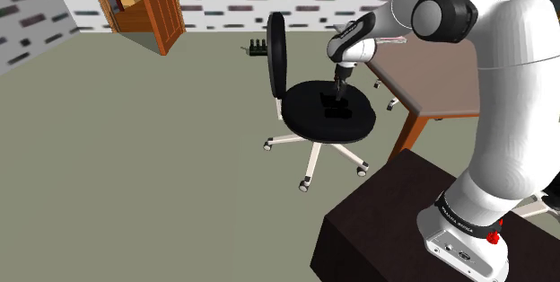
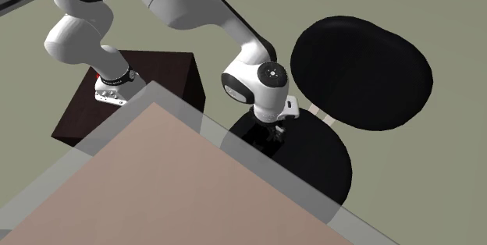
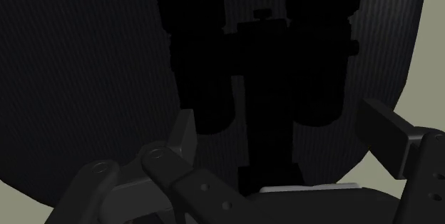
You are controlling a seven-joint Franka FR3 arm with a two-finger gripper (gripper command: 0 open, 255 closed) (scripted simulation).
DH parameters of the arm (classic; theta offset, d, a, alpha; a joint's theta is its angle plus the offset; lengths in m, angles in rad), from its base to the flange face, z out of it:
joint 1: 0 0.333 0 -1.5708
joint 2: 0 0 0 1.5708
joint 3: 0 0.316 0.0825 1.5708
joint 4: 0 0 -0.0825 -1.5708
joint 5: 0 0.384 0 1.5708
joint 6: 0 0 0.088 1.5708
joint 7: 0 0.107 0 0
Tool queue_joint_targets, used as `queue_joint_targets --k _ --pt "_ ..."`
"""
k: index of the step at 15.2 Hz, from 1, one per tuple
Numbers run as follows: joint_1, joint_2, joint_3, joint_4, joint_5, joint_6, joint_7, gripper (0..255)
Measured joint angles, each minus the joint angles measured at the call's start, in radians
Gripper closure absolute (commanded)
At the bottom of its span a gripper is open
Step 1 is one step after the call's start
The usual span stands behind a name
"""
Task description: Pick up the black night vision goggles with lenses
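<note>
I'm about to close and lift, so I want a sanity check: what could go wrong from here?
1. The gripper is open astride the black goggles, which sit nearer one finger. Closing may shove or twist them instead of clamping evenly.
2. The chair seat stands on castors, so pressing down might roll or swivel it.
3. Black goggles on a black seat make their edges hard to judge.

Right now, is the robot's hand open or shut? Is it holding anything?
Gripper: open, holding nothing; the goggles lie between its fingers on the chair seat.
</note>
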Motion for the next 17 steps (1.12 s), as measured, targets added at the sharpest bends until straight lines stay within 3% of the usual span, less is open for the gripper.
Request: queue_joint_targets --k 4,5,17 --pt "-0.008 0.038 0.011 0.000 0.014 0.036 -0.013 0" --pt "-0.009 0.042 0.012 0.002 0.016 0.038 -0.013 255" --pt "-0.007 0.034 0.009 0.004 0.012 0.029 -0.010 255"
